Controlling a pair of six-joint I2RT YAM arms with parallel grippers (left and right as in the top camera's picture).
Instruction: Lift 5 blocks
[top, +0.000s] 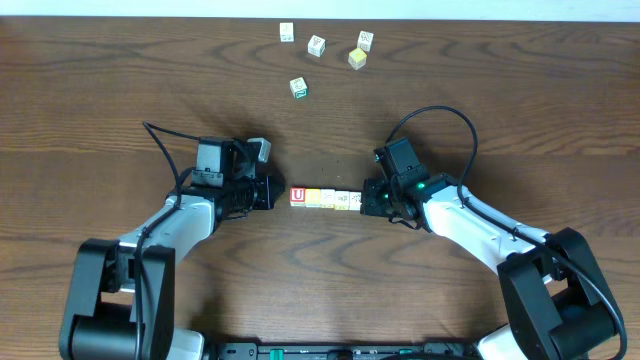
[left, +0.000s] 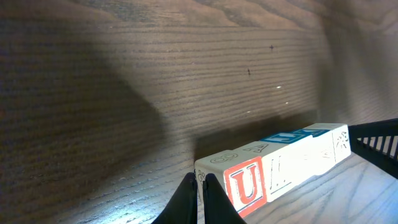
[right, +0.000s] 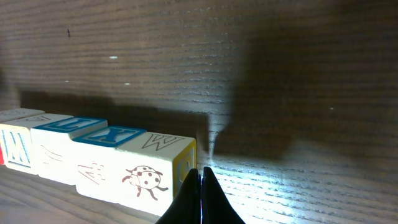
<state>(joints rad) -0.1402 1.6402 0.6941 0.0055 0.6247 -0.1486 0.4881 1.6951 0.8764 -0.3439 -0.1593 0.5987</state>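
**Overhead view.** A row of blocks (top: 325, 198), five pale cubes end to end, lies across the middle of the wooden table (top: 100, 100). Its left end shows a red U. The left gripper (top: 272, 192) is just short of that end and the right gripper (top: 367, 198) meets the opposite end, so the row sits between the two. Whether the row rests on the wood or hangs just above it cannot be told from here. Five loose cubes (top: 317, 45) lie scattered near the far edge, well apart from the row.

**Left wrist view.** The left gripper (left: 200, 183) has its fingers pressed together into a single narrow tip, pinching nothing. The tip is just short of the end face of the U block (left: 245, 186). The row (left: 292, 149) runs away to the right, blue prints on its upper faces, its shadow on the table behind.

**Right wrist view.** The right gripper (right: 201, 177) likewise has its fingers pressed together. The tip touches the yellow end face of the ladybird block (right: 146, 174). The row (right: 93, 149) extends leftward, two blue-topped cubes next in line.
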